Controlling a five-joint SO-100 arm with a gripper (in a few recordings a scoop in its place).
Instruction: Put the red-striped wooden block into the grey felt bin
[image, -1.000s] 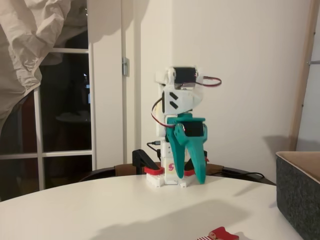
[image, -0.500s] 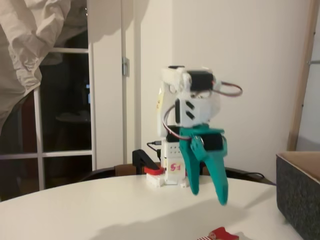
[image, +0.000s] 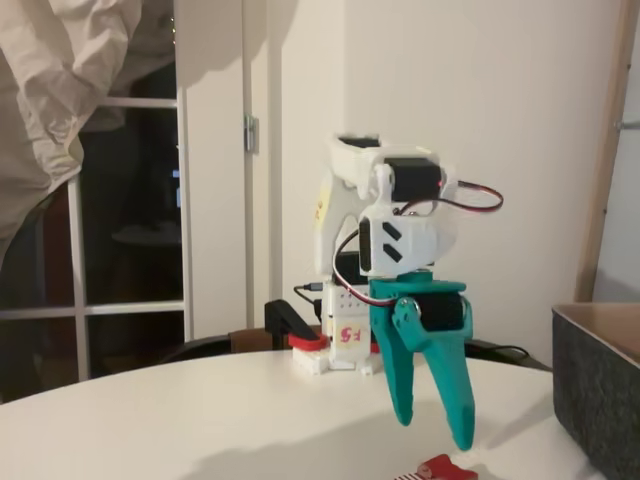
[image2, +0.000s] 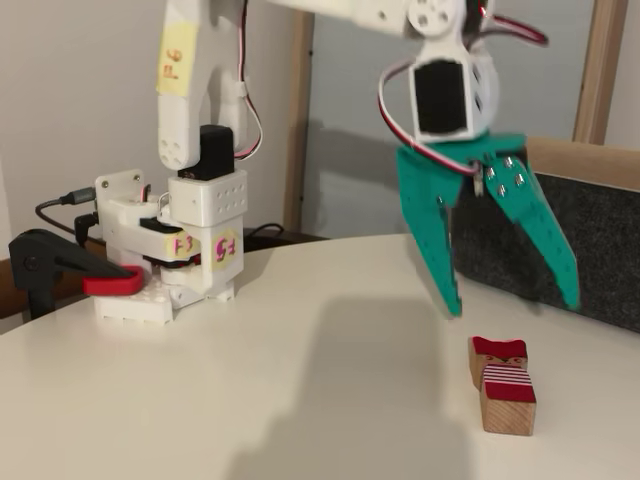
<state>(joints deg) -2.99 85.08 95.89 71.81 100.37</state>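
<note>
Gripper (image2: 510, 305): jaws spread, empty, above red-striped wooden block (image2: 503, 385). Advice: descend toward 6 o'clock, straddle block, close. Grey felt bin (image2: 600, 250): 3 o'clock.

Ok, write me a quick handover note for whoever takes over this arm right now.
Gripper: open, empty, hanging above the table with fingertips pointing down.
Red-striped wooden block: lying flat on the white table, below the gripper, not touched.
Grey felt bin: standing on the table to the right of the block; its inside is hidden from both fixed views.
Done: nothing picked up yet.
Left: lower over the block, close on it, lift, carry it over the bin's rim and release.
</note>
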